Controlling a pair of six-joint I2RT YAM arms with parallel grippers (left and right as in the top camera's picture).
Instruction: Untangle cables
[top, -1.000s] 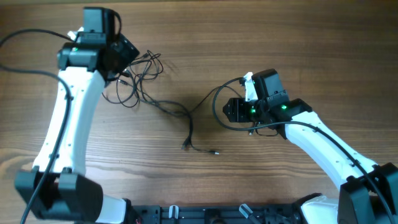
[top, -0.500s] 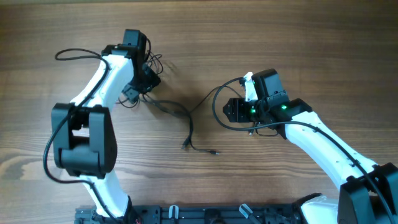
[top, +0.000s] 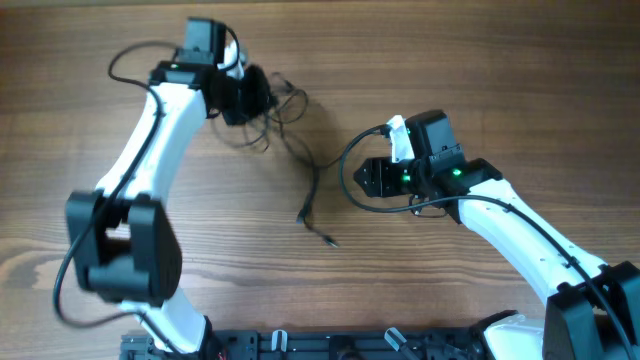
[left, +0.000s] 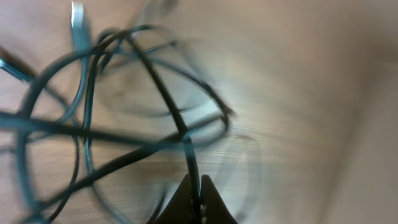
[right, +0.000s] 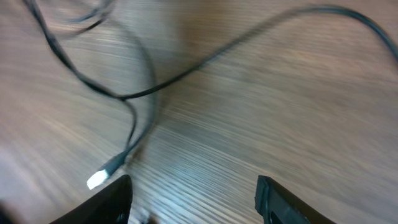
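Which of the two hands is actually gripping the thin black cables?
The left hand, at the tangle: it is pinched shut on one strand of the thin black cables. The right hand is open over the bare wooden table.

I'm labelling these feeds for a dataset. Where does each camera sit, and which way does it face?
Overhead: above the table, looking straight down; shows both arms, left hand, right hand and the cables.
Left wrist: on the left arm, looking along its shut fingers into the blurred tangle.
Right wrist: on the right arm, looking down past its open fingers at a connector tip.
Shared: all three views show the cables on the wood table.
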